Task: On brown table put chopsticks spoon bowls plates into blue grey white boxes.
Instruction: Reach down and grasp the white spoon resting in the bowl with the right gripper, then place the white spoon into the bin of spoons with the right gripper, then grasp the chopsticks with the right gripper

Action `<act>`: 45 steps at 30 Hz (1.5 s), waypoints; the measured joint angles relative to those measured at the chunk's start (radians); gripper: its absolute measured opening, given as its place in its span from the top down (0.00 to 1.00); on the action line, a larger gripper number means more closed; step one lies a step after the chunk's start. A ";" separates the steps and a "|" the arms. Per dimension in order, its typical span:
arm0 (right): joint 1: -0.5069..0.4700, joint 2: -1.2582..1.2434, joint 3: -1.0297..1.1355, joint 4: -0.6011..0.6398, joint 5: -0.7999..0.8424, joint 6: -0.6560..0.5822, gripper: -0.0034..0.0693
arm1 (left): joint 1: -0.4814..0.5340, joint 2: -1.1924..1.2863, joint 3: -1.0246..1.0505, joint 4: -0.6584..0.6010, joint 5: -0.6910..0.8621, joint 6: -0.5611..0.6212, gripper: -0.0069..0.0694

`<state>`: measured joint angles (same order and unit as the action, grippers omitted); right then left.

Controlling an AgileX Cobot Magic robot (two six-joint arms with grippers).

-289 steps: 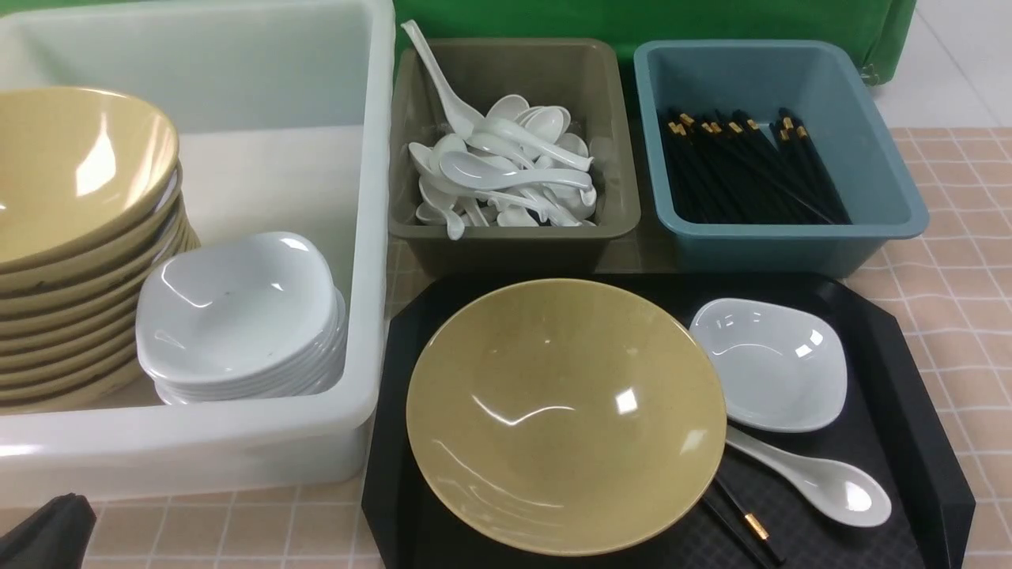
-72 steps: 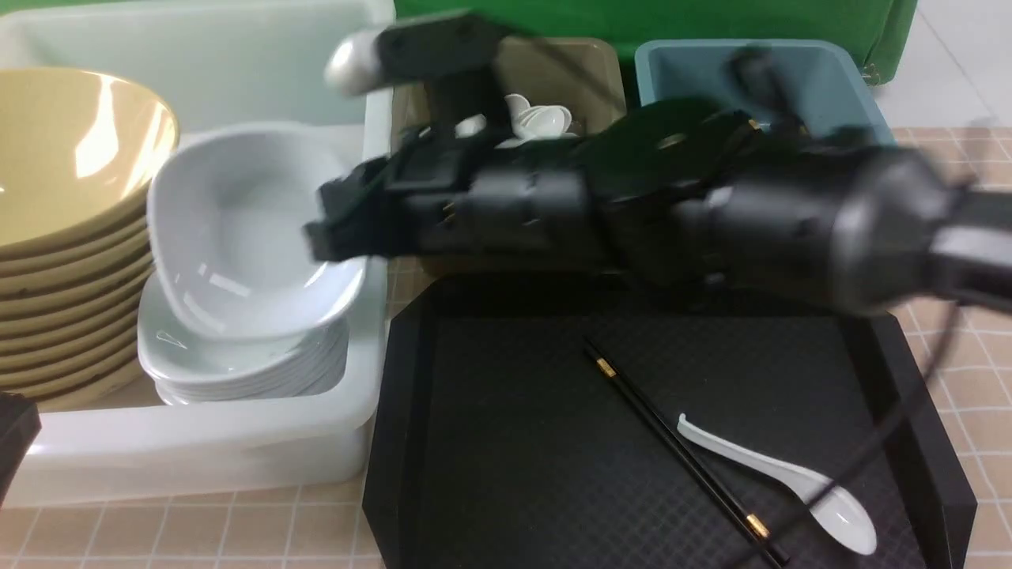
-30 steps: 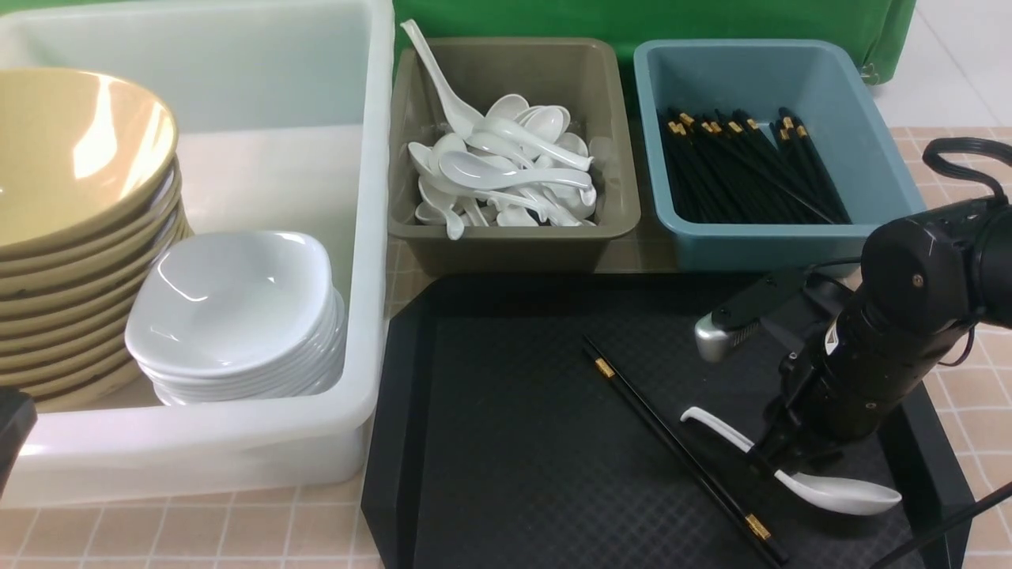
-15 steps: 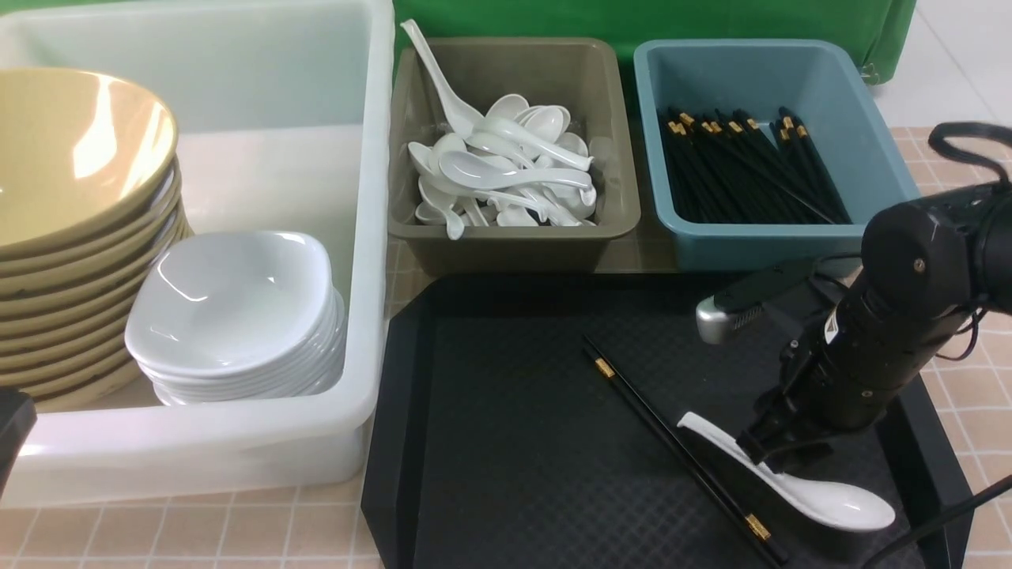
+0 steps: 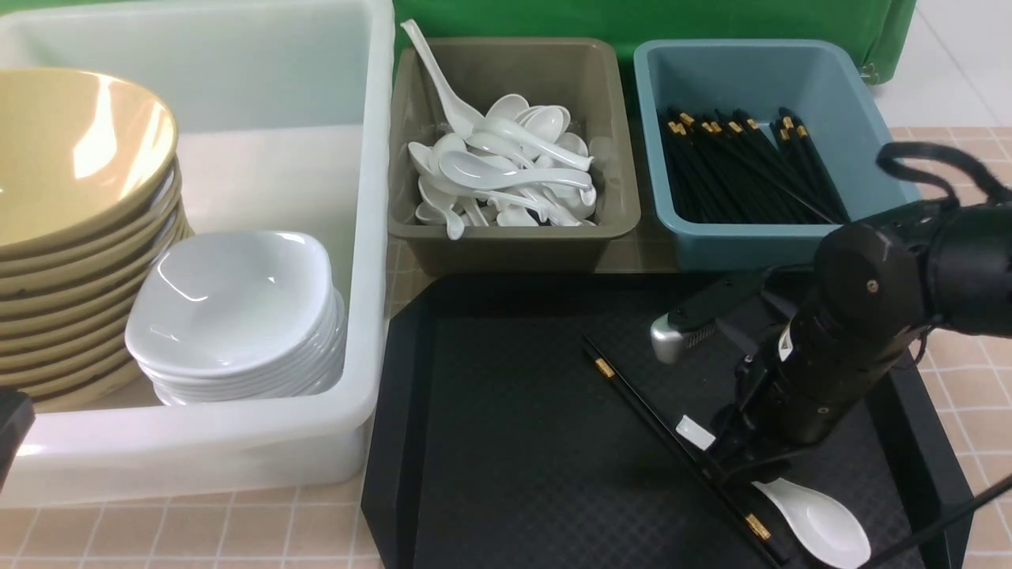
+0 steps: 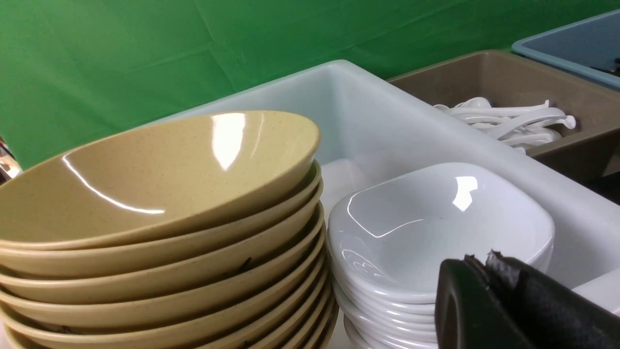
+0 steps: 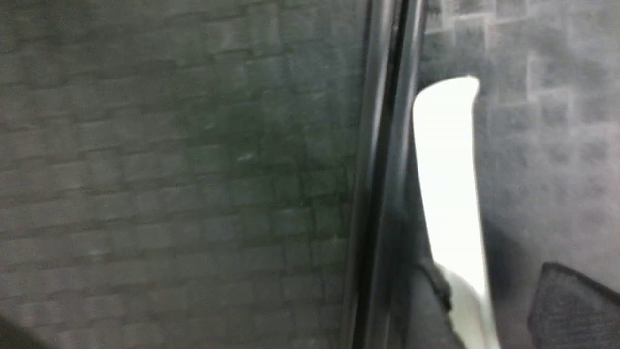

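Note:
A white spoon (image 5: 818, 523) lies at the front right of the black tray (image 5: 506, 442), its handle right beside a pair of black chopsticks (image 5: 632, 391). My right gripper (image 5: 731, 458) is low over the spoon handle. In the right wrist view it (image 7: 489, 271) is open, with the spoon handle (image 7: 448, 179) between its fingers and the chopsticks (image 7: 382, 194) just outside one finger. My left gripper (image 6: 479, 264) is shut and empty beside the stacked white plates (image 6: 436, 228) and yellow bowls (image 6: 160, 194).
The large white box (image 5: 371, 237) holds the bowl stack (image 5: 71, 174) and plate stack (image 5: 229, 300). The grey box (image 5: 514, 245) holds several spoons, and the blue box (image 5: 791, 245) holds several chopsticks. The tiled brown table (image 5: 964, 237) shows at the right.
My right gripper has moved left and down along the spoon handle. The spoon has turned, its scoop now nearer the tray's front edge and its handle against the chopsticks.

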<state>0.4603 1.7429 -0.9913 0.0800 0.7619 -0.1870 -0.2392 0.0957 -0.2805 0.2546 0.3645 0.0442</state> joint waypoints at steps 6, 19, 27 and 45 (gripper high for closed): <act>0.000 0.012 -0.014 -0.004 0.017 -0.027 0.74 | -0.001 0.000 0.000 0.000 0.000 0.000 0.90; 0.017 -0.023 -0.392 0.062 -0.267 -0.097 0.74 | -0.001 0.000 0.000 0.001 0.000 0.000 0.90; 0.043 0.288 -0.744 0.094 -0.707 -0.183 0.69 | -0.001 0.000 0.004 0.002 -0.002 0.000 0.90; 0.035 0.023 -0.473 -0.171 0.264 0.116 0.56 | -0.001 0.000 0.019 0.012 -0.026 0.000 0.90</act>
<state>0.4949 1.7659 -1.4639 -0.0909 1.0260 -0.0709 -0.2400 0.0957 -0.2615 0.2668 0.3389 0.0442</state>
